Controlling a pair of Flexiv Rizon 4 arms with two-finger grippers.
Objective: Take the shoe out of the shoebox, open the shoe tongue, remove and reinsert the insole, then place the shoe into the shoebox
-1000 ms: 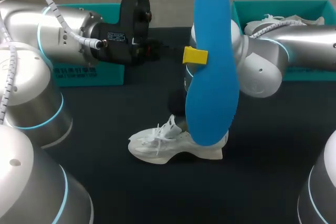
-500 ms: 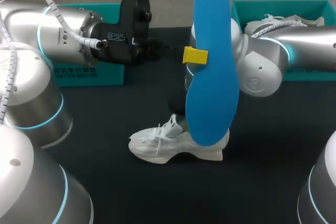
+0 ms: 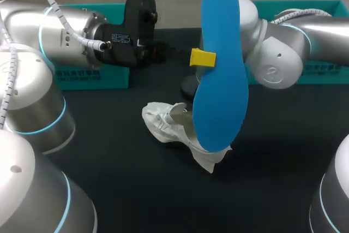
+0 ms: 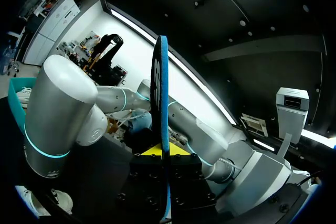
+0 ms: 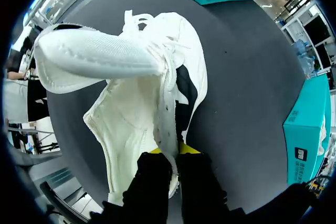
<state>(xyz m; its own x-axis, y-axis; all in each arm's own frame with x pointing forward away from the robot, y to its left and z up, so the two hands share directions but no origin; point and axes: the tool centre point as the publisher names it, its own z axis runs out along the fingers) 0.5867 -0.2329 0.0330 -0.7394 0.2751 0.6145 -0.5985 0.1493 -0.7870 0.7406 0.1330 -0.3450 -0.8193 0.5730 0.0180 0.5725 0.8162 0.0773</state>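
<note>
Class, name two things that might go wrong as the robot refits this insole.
The left jaws pinch the tall insole at one edge only, so it may pivot or slip. The right jaws hold the tilted shoe by a thin edge of its opening; it may twist or pull free.

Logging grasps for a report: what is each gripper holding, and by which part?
Left gripper: blue insole, at its mid-length. Right gripper: white shoe, by its opening's rim.

The insole (image 3: 218, 69) stands upright over the middle of the table (image 3: 136, 200), and the shoe (image 3: 169, 124) lies tilted just behind its lower end. The left shoebox (image 3: 92, 77) sits at the back left, the right shoebox (image 3: 327, 75) at the back right.
</note>
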